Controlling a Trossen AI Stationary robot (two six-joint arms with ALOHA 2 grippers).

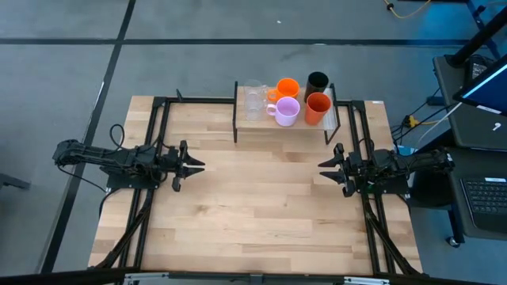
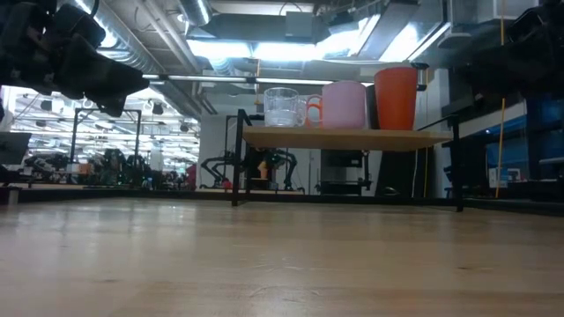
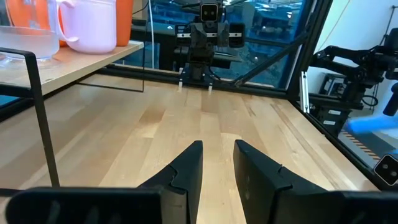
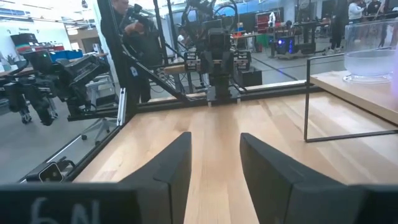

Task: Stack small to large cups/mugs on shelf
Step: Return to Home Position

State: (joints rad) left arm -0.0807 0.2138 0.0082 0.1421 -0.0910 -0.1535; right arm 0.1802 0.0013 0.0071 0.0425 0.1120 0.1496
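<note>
Left gripper hangs empty over the table, fingers barely apart; right gripper is empty too, gap wider. Both are well clear of the shelf. Cups are all crammed up there, red-orange cup near the end, so a knock could topple it imo.

I see my left gripper hanging high over the wooden tabletop, well apart from the shelf, which stands farther back and off to the gripper's left. On the shelf, nearest the gripper, sits a clear tumbler. Next the orange mug peeks out beside the lilac mug, and the red-orange cup stands farthest from the gripper, all upright.
</note>
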